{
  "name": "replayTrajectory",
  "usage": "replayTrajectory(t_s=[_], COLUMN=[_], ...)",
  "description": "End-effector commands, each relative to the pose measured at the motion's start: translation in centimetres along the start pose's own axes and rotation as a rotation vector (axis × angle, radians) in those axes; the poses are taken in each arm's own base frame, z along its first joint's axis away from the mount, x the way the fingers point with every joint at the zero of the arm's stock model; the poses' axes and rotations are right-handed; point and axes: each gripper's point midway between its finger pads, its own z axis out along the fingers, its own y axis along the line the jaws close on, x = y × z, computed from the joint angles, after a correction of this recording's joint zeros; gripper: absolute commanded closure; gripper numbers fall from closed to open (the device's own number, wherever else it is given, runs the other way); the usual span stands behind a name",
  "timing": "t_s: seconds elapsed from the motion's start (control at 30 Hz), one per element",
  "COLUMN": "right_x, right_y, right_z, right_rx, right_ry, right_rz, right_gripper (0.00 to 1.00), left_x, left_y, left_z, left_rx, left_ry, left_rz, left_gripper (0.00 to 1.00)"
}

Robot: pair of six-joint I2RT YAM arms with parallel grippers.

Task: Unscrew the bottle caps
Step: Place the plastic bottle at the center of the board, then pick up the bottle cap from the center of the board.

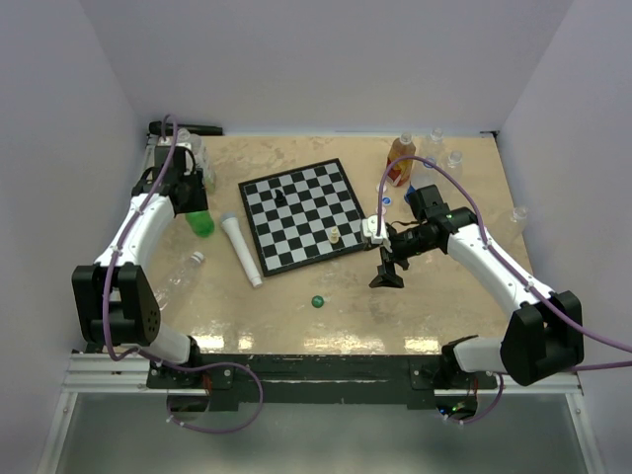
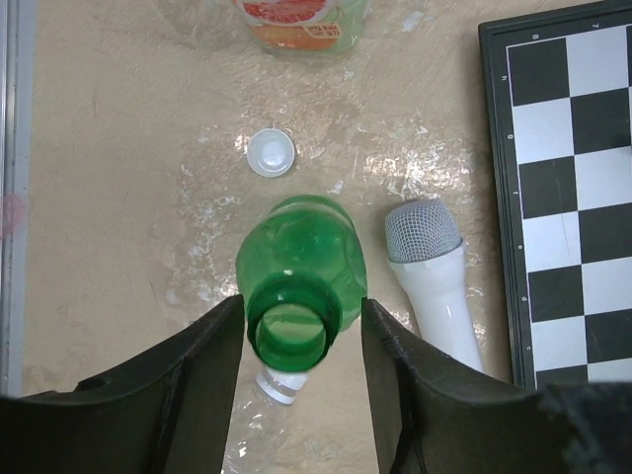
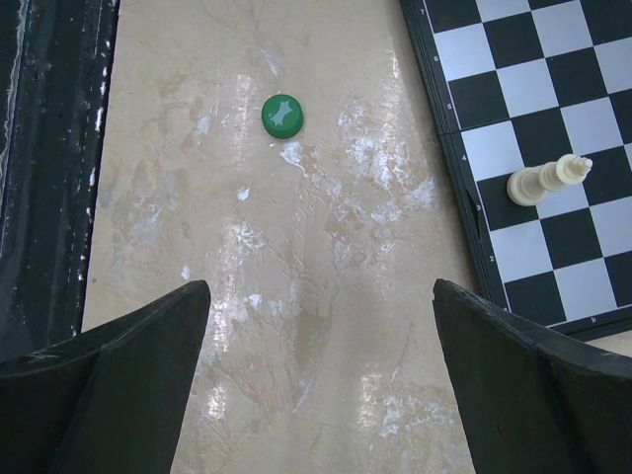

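Left end effector (image 2: 301,308) releases one bottle (image 2: 301,252); right end effector (image 3: 321,288) wide, one green cap (image 3: 282,116).

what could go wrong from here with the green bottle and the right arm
1. The green bottle stands uncapped between the fingers of the left tool, with the white tube close beside it. A skewed release or nudge might tip it onto the tube.
2. The right tool hangs open over bare table beside the chessboard. A sideways sweep could hit the board or knock the white piece.
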Motion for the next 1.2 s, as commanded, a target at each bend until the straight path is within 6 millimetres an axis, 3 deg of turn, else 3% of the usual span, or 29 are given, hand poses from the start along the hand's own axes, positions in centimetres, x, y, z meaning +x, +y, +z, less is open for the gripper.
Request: replayTrajectory(t_s=[0.0,0.4,0.5,0.73,0.83,1.03,1.17], right_x=[-0.6,-0.5,-0.5,-0.5,-0.4,-0.5,-0.4], right_y=[-0.1,-0.1,-0.1,-0.1,-0.1,-0.3,-0.2], right_z=[-0.2,-0.2,-0.1,-0.1,-0.1,-0.2,-0.2], right_rx=[0.007,0.006,0.005,0.005,0.004,0.009,0.009], right_ry=[-0.016,-0.015,-0.015,-0.013,-0.011,-0.010,-0.007], right_rz=[-0.032,-0.032,-0.032,-0.031,-0.028,-0.033,-0.031], right_gripper=[0.02,0.02,0.02,0.02,0.02,0.02,0.02], left_x=[-1.5,-1.9,-2.2,-3.8,-4.1,-4.0,-2.8], left_y=[0.4,0.5,0.7,1.0,0.1,-2.8,-5.2], left_z=[-0.3,-0.8,-1.6,-5.7,-7.6,-11.9,-14.3], left_rx=[-0.011,-0.017,-0.022,-0.009,0.054,0.253,0.417], left_ry=[-0.031,-0.043,-0.057,-0.164,-0.221,-0.309,-0.317], left_rz=[0.004,0.003,0.003,-0.014,-0.027,-0.026,-0.003], left_gripper=[0.43,0.37,0.31,0.16,0.00,0.00,0.00])
